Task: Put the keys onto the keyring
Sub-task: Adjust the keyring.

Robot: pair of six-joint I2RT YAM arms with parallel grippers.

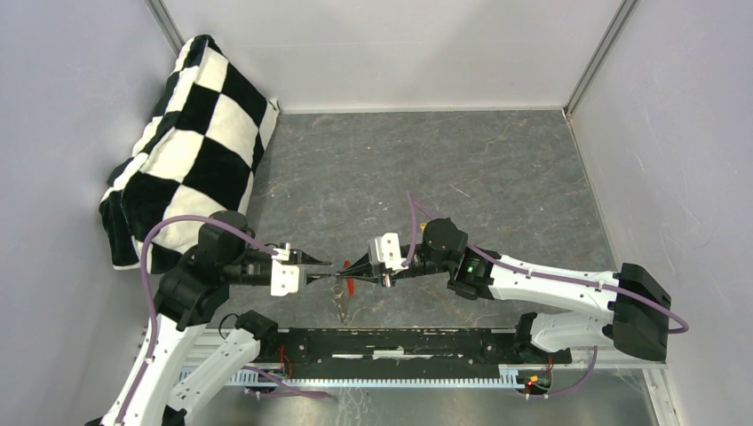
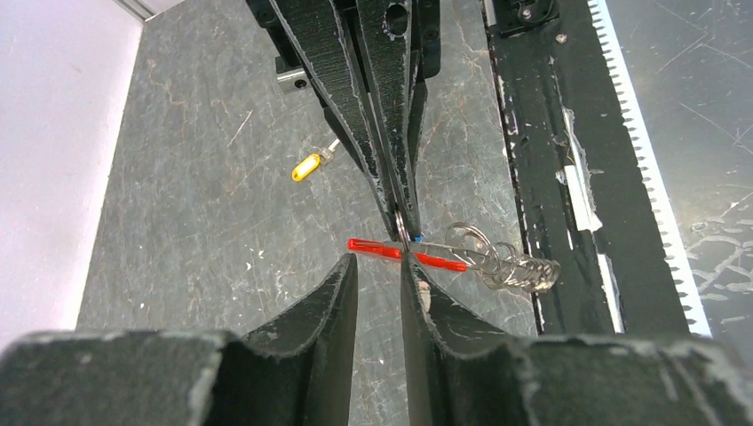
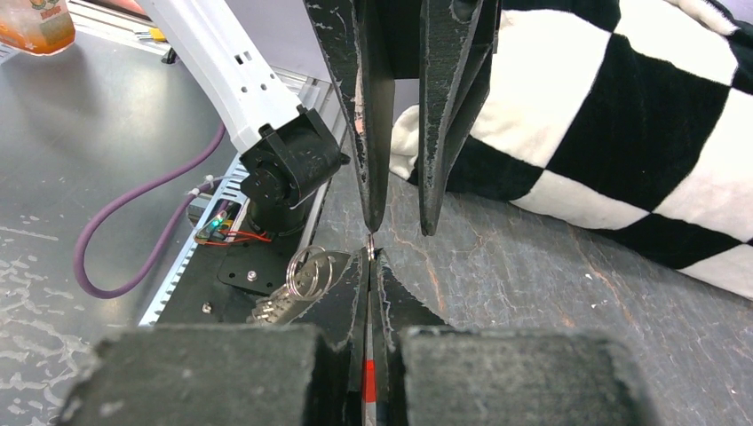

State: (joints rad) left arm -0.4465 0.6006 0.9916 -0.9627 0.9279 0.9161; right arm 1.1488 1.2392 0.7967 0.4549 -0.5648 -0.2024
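Keyring: red keyring [image 2: 368, 246], seen edge-on as a thin red bar at the middle of the left wrist view, lifted off the surface [image 1: 444, 169] where the two arms meet nose to nose.
Right gripper: the right gripper [image 2: 404, 222] reaches down from the top of that view. Its jaws are pressed together and pinch the keyring; a strip of red shows between them in the right wrist view.
Left gripper: the left gripper [image 2: 377, 269] points up from the bottom edge. Its jaws stand partly spread, tips just beside the red bar, with nothing clearly held in the gap.
Keys: a yellow-capped key [image 2: 306, 167] lies loose on the surface, to the upper left of the keyring and apart from it. A speck of blue cap [image 2: 417, 238] sits against the right jaws' tips; I cannot tell whether that key is threaded. A cluster of steel rings [image 2: 506, 264], perhaps with keys among them, touches the right end of the red bar.
Step in hand: probably the hand-to-hand part, with one arm steadying the ring while the other lines up on it. The yellow key is not yet on.
Next move: it likely calls for a slow, fine approach by the left jaws, square to the thin red edge. A small misalignment could let the ring twist or slip from the pinch.
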